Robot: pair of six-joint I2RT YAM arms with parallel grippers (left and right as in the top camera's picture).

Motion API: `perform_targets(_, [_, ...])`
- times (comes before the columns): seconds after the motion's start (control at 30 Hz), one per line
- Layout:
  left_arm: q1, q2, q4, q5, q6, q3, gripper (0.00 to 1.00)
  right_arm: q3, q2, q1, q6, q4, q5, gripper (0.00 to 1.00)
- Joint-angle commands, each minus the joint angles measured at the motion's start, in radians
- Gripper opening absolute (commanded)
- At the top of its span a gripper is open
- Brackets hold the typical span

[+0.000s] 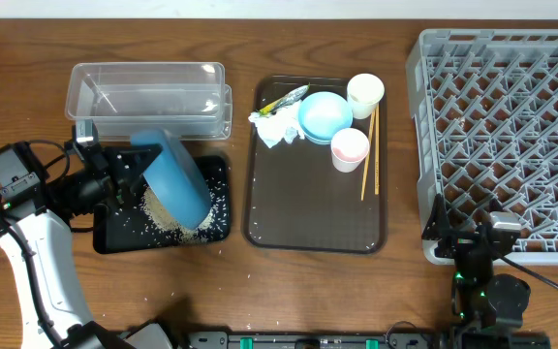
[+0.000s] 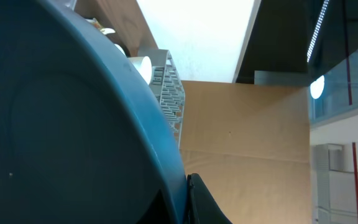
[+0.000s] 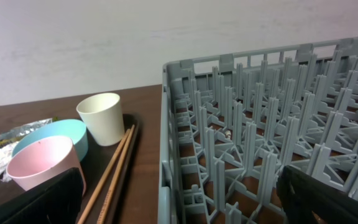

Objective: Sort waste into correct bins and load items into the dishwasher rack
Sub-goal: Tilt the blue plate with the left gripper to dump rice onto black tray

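The left gripper (image 1: pixel 129 182) pinched the tipped dark-blue bowl (image 1: pixel 177 179); rice (image 1: pixel 163 215) lay in the black tray (image 1: pixel 105 237); the right gripper (image 1: pixel 475 233) gaped, empty; the rack (image 1: pixel 417 145) held 0 dishes; the napkin (image 1: pixel 277 128) lay unsorted

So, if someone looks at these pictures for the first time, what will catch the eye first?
The dark-blue bowl, held tipped on its side by the left gripper over the black tray at the left, with white rice spilled beneath it. Next comes the big grey rack on the right. Between them is the brown tray, with a light-blue bowl, white cup, pink cup and chopsticks crowded at its far end.
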Motion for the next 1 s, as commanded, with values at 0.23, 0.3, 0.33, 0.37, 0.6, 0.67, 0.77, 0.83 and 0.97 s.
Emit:
perform_targets(0.23, [0.013, -0.022, -0.087, -0.03, 0.104, -0.001, 0.06, -0.001, -0.005, 0.026, 0.007, -0.004, -0.006, 0.99])
perform_targets(0.3, [0.014, -0.027, -0.083, -0.037, 0.187, -0.001, 0.06, -0.001, -0.005, 0.026, 0.007, -0.004, -0.006, 0.99])
perform_targets(0.33, [0.014, -0.029, -0.077, -0.079, 0.217, -0.001, 0.06, -0.001, -0.005, 0.026, 0.007, -0.004, -0.006, 0.99])
perform_targets(0.37, [0.014, -0.029, -0.111, -0.127, 0.206, -0.001, 0.06, -0.001, -0.005, 0.026, 0.007, -0.004, -0.006, 0.99])
perform_targets(0.6, [0.012, -0.03, -0.28, 0.084, 0.261, -0.001, 0.06, -0.001, -0.005, 0.026, 0.007, -0.004, -0.006, 0.99])
perform_targets(0.67, [0.002, -0.04, -0.303, 0.123, 0.333, 0.001, 0.06, -0.001, -0.005, 0.026, 0.007, -0.004, -0.006, 0.99])
perform_targets(0.77, [0.002, -0.054, -0.315, 0.042, 0.368, 0.001, 0.06, -0.001, -0.005, 0.026, 0.007, -0.004, -0.006, 0.99])
perform_targets(0.83, [0.002, -0.07, -0.34, 0.04, 0.394, 0.001, 0.06, -0.001, -0.005, 0.026, 0.007, -0.004, -0.006, 0.99])
perform_targets(0.97, [-0.03, -0.138, -0.344, 0.037, 0.401, 0.001, 0.06, -0.001, -0.005, 0.026, 0.007, -0.004, -0.006, 0.99])
